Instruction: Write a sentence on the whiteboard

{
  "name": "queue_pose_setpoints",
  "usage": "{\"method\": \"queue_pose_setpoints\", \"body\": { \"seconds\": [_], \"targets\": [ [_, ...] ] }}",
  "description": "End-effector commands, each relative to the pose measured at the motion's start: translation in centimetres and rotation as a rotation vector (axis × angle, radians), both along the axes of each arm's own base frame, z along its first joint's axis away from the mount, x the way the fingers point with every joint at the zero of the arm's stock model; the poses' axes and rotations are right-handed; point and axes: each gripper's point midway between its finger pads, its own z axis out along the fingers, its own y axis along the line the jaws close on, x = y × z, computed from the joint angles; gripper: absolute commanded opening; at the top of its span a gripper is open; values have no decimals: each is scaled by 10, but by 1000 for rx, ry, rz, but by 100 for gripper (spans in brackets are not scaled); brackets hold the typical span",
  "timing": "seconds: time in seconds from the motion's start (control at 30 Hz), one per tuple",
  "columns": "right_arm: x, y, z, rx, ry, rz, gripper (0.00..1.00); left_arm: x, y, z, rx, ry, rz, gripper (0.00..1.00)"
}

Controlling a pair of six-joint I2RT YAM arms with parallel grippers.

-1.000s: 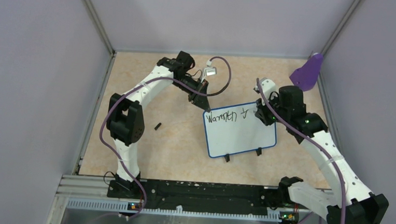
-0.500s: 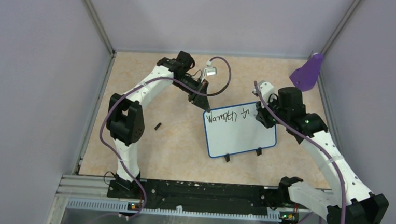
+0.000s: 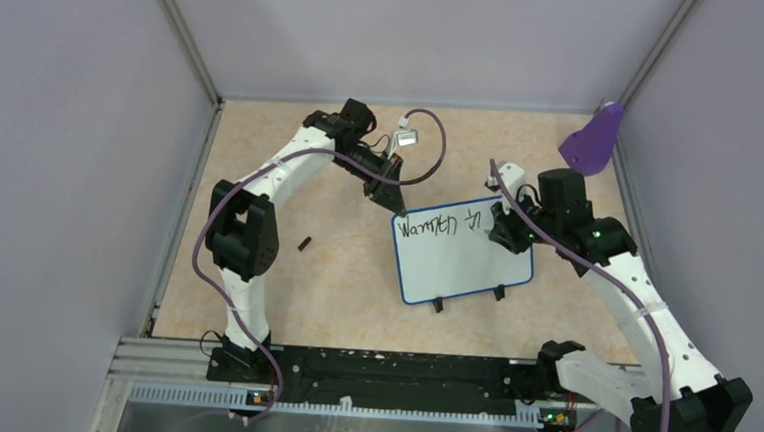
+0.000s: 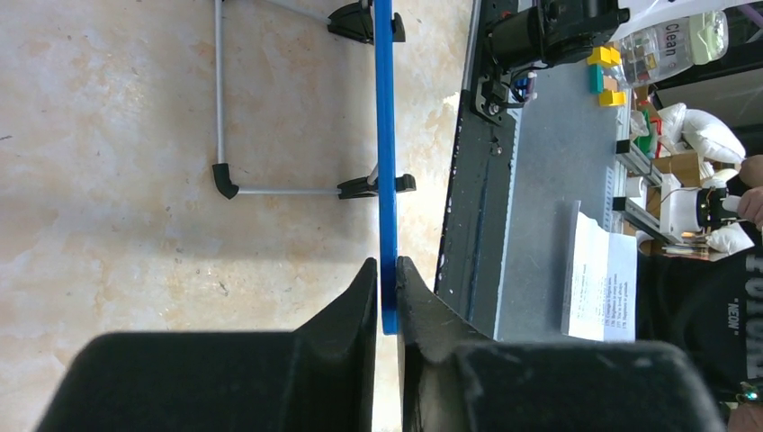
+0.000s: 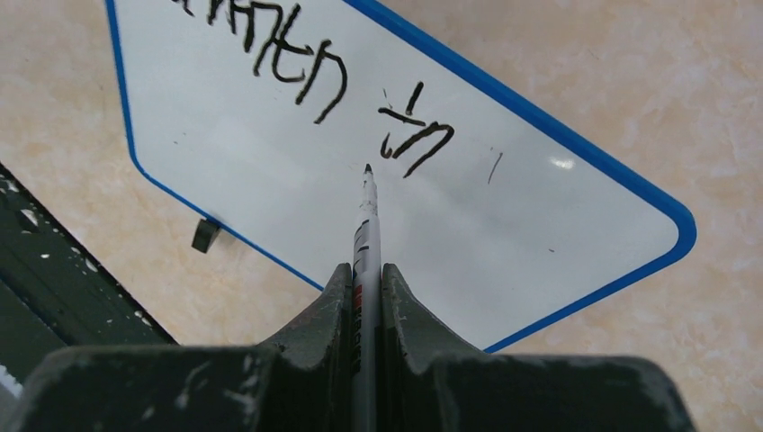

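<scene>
Whiteboard (image 3: 460, 266) stands propped up at a tilt right of centre in the top view, on the beige surface (image 3: 334, 283), with its two black feet on the lower edge. Black handwriting, the sentence (image 3: 440, 223), runs along its upper edge: one longer word and a short second one, hard to read from above. The left gripper (image 3: 393, 205) sits at the board's upper-left corner. In the left wrist view its jaws are drawn in tight on either side of the blue rim, pinching the board. The right gripper (image 3: 503, 235) is over the board's upper-right part, jaws closed on a marker (image 5: 367, 229). The marker's black tip points at the white face just below the second word; I cannot tell whether it touches. A purple scoop-shaped object (image 3: 593, 139) stands in the upper-right corner, and a small black piece (image 3: 304, 242) lies on the surface left of the board.
</scene>
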Motion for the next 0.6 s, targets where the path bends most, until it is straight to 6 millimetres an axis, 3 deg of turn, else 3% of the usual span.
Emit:
{"method": "queue_pose_setpoints", "body": {
  "seconds": [0.0,0.27,0.57],
  "targets": [
    [-5,22,47,128,-88,99,0,5,-1,8,-32,-48,-1,21],
    [-21,60,35,205,-68,219,0,-3,5,18,-51,-62,-16,41],
    [-35,100,12,195,-54,365,0,-16,5,9,-72,-23,-35,40]
  ]
}}
